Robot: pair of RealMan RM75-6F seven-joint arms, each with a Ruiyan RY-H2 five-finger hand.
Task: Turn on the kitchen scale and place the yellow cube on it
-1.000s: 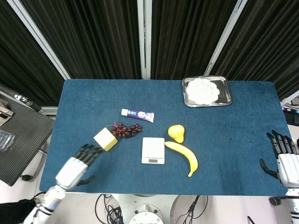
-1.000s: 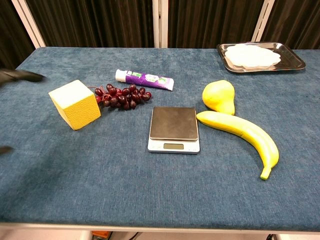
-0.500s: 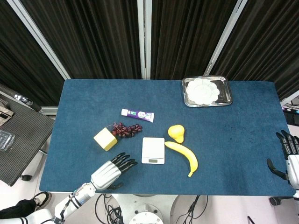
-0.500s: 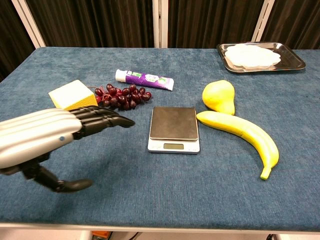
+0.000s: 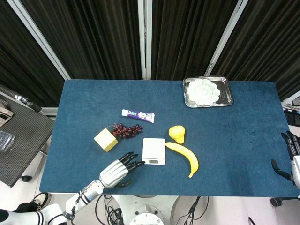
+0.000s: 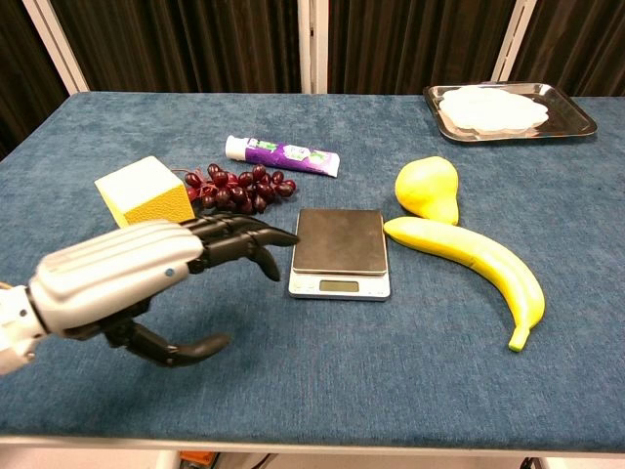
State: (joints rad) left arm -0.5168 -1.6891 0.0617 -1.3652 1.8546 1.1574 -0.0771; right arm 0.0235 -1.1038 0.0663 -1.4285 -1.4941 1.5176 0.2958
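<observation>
Left hand [image 6: 146, 278] released, dark fingers [image 6: 249, 234] spread, tips near small silver kitchen scale [image 6: 340, 252] near table's middle — yellow foam cube [image 6: 144, 191] left of it. Right hand [image 5: 293, 157] released, beyond right edge.

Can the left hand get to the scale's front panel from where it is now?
Probably yes. The left hand is open, its fingertips just left of the kitchen scale, and bare cloth lies between them. The grapes and yellow cube sit behind it.
</observation>
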